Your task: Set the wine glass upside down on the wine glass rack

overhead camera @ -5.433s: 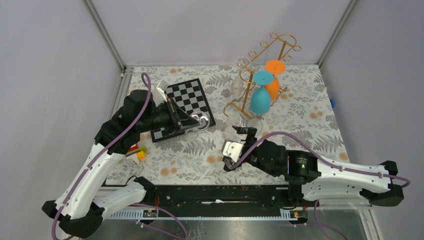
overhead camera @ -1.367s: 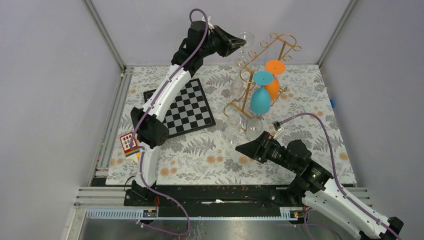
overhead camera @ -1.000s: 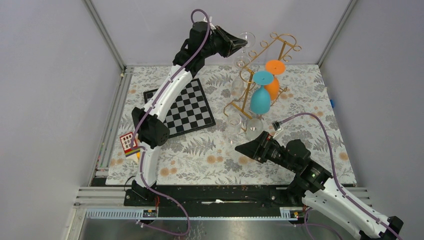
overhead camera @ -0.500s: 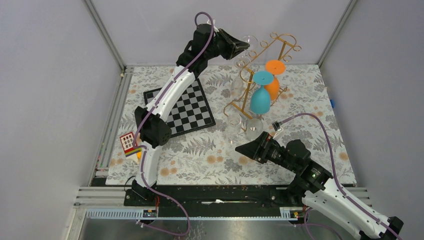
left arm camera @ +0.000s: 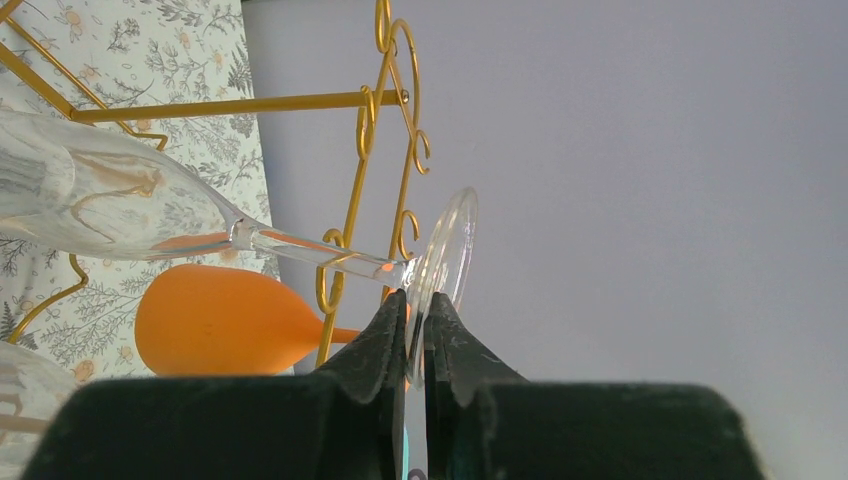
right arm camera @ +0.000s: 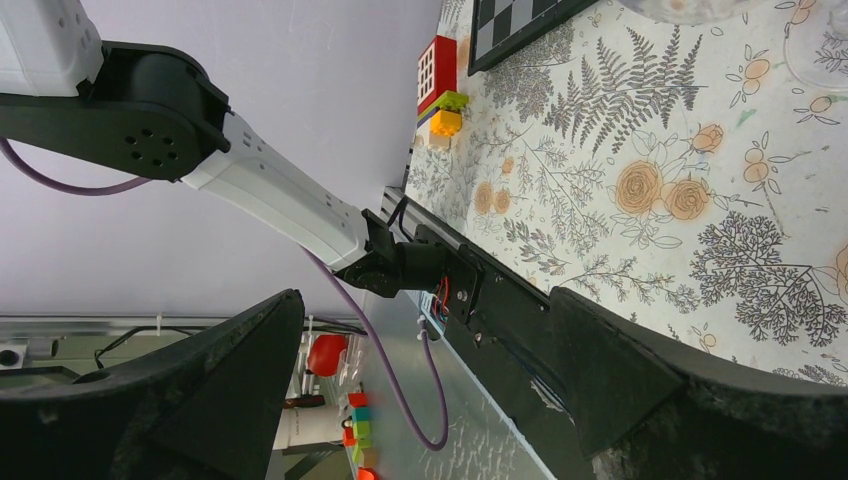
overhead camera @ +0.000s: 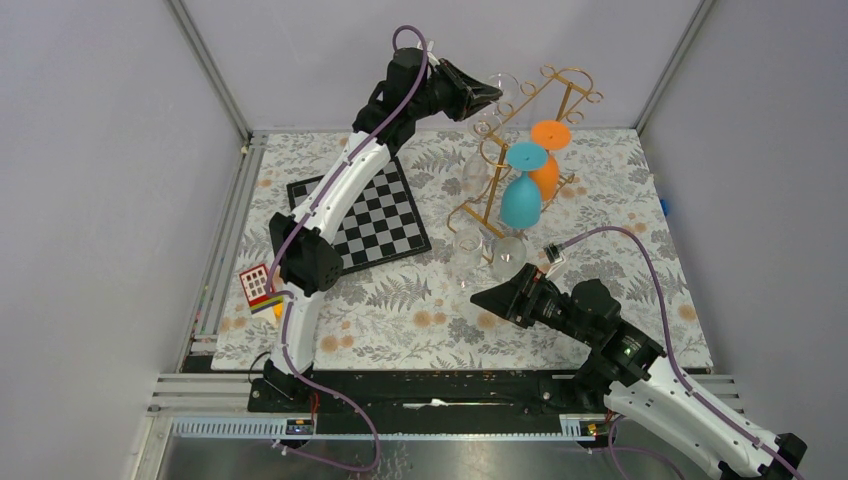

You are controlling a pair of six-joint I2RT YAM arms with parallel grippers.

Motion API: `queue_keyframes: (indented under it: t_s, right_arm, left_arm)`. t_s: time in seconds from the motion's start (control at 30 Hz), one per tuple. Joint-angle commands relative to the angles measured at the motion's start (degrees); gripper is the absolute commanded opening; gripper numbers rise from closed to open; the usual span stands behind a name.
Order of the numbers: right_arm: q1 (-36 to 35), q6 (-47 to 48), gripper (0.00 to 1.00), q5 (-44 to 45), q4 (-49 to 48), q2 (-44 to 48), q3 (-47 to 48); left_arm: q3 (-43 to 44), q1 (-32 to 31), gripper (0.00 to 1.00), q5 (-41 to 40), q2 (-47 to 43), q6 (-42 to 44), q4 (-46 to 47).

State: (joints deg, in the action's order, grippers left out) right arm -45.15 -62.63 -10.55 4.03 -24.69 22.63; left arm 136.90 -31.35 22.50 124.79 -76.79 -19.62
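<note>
The desk [overhead camera: 640,260] carried the rack [overhead camera: 568,72] at upper centre-right. The left arm [overhead camera: 340,190] stood high at the rack's upper-left end, left jaws clenched on the glass [left arm camera: 120,205] by its foot rim. The stem ran left from the jaws, crossing the rack's curled ends; whether it lay between the rails was unclear. The back wall stood near. Right jaws, lower centre, were released and empty.

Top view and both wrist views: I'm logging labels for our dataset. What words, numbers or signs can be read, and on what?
None can be read. The chessboard shows only plain squares, the red block only white squares, and the wine glass in the left hand shows no mark.
</note>
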Motion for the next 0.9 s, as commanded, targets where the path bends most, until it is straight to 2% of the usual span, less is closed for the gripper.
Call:
queue_keyframes:
  t_s: [0.0, 0.87]
  right_arm:
    - [0.35, 0.49, 1.0, -0.18, -1.15, 0.41, 0.57]
    - [0.38, 0.44, 1.0, -0.33, -1.09, 0.25, 0.41]
  left_arm:
    - [3.23, -0.28, 0.0, 2.62, -0.11, -1.69, 3.57]
    - [5.16, -0.01, 0.0, 8.99, 0.03, 1.04, 2.5]
